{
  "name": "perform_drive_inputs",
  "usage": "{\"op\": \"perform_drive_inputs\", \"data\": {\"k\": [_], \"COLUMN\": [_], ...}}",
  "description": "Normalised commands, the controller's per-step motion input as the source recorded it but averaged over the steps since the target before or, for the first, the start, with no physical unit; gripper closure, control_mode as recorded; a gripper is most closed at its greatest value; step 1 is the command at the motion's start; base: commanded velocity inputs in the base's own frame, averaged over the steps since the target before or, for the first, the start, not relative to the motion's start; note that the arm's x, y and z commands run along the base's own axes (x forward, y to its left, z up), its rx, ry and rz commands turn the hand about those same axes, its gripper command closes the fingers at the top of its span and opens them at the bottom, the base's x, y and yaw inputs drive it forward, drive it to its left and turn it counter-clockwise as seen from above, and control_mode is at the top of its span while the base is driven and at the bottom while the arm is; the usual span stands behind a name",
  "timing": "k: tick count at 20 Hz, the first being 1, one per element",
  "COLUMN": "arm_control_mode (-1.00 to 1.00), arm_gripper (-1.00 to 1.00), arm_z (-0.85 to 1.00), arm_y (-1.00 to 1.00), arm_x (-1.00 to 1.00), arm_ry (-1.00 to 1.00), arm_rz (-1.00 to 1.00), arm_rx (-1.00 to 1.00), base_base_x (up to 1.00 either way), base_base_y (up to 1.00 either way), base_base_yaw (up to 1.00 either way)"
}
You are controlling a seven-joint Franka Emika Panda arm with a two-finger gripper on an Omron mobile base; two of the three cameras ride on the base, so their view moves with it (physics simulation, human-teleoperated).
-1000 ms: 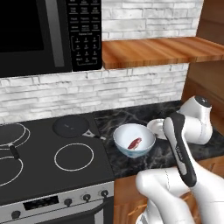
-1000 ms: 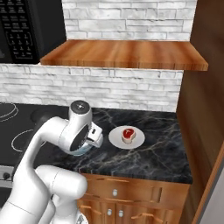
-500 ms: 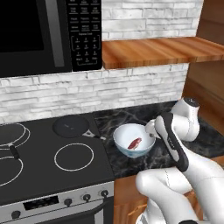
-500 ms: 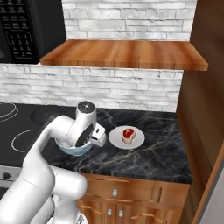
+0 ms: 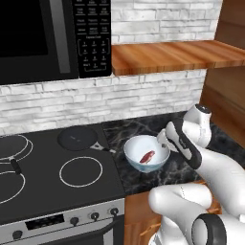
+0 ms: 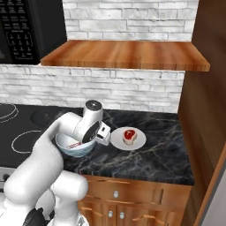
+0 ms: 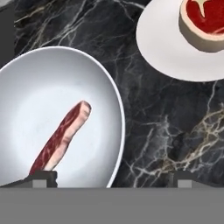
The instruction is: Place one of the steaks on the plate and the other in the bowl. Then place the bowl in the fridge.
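White-grey brick wall (image 6: 119, 84) behind black marbled bench (image 6: 145, 159). Wooden shelf (image 6: 128, 55) mounted above bench; tall wooden panel (image 6: 205, 97) at its right end. Black microwave (image 5: 52, 38) hangs over black glass stovetop (image 5: 52, 177) with white ring burners; dark round pan (image 5: 77, 138) on rear burner. Stove front grey, row of knobs (image 5: 93, 216). Wooden cabinets (image 6: 132, 198) below bench, small metal pulls. Light even.

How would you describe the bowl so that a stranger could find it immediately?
Look at the black marble counter just right of the stove, below the wooden shelf. The bowl stands there, deep and round, white inside, with a thin red steak lying in it. The neighbouring plate is flat, and the frying pan is dark.
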Motion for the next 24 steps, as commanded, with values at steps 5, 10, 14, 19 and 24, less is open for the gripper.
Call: {"op": "perform_drive_inputs", "data": {"k": [5,10,14,19,24], "arm_control_mode": [-1.0,-1.0,-1.0,-1.0,-1.0], "arm_gripper": [-1.0,-1.0,-1.0,1.0,1.0], "arm_z": [-0.29,-0.3,-0.39,-0.39,-0.06], "arm_y": [0.0,0.0,0.0,0.08,0.03], "arm_x": [0.13,0.11,0.16,0.18,-0.04], "arm_ry": [0.02,0.01,0.02,0.03,0.0], "arm_rz": [0.0,0.0,0.0,0.0,0.0], "arm_rx": [0.0,0.0,0.01,0.01,0.04], "base_base_x": [0.0,0.0,0.0,0.0,0.0], "base_base_y": [0.0,0.0,0.0,0.0,0.0], "base_base_yaw": [0.0,0.0,0.0,0.0,0.0]}}
